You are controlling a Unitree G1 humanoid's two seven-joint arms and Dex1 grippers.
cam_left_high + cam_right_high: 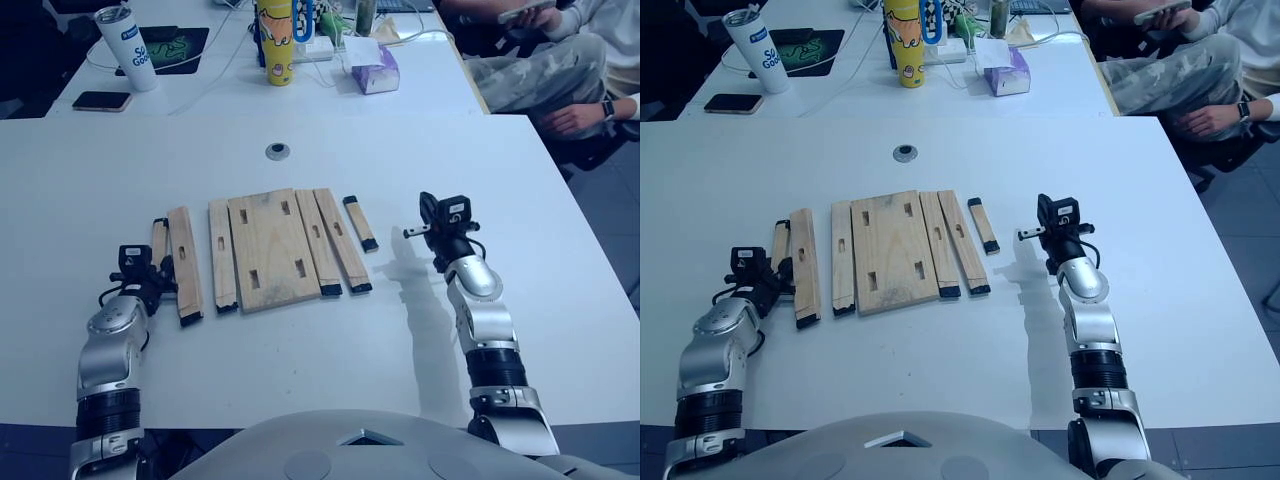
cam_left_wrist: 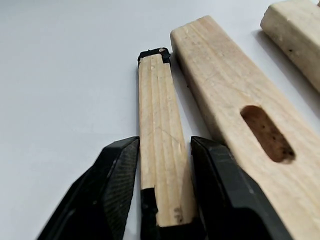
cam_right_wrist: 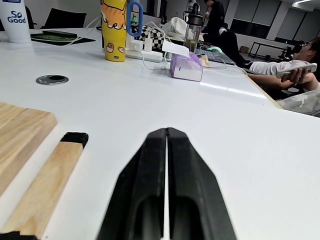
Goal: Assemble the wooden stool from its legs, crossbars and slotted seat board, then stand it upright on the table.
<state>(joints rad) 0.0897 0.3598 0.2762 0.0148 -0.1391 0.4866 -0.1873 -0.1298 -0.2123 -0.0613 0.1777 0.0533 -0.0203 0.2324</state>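
Stool is unassembled. All parts lie flat in one row mid-table (image 1: 520, 200), long sides running from the near edge to the far edge.
- slotted seat board (image 1: 268, 250) sits in the middle of the row
- left legs (image 1: 183, 262), two of them, lie on its left-edge side
- right legs (image 1: 342, 238), also two, lie on its right-edge side
- left crossbar (image 2: 162, 135) and right crossbar (image 1: 361, 223) are the outer ends of the row

Left gripper (image 2: 164, 142) is low at the near end of the left crossbar. Its jaws straddle the bar with the tips against both sides, and the bar rests on the table.

Right gripper (image 3: 166, 131) has its jaws pressed together on nothing. It sits just right of the right crossbar, apart from it and pointing at the far edge.

A cable grommet (image 1: 277, 151) sits beyond the row toward the far edge.
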